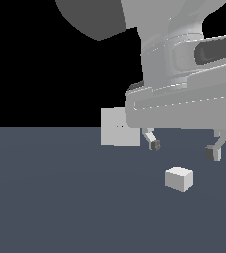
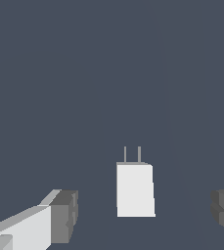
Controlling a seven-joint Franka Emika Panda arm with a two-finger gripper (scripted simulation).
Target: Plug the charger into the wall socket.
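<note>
The charger (image 1: 179, 178) is a small off-white block lying on the dark floor. In the wrist view the charger (image 2: 135, 190) shows two thin prongs sticking out of one end. My gripper (image 1: 184, 148) hangs open a little above it, fingers spread wide and holding nothing. The charger lies between the two dark fingertips (image 2: 64, 216) in the wrist view, closer to neither by much. The wall socket (image 1: 115, 127) is a flat upright off-white plate with two tiny marks at its centre, standing behind the gripper toward the exterior view's left, partly covered by the hand.
The grey-blue floor (image 1: 60, 197) stretches all around. The arm's large white body (image 1: 183, 64) fills the upper part of the exterior view's right.
</note>
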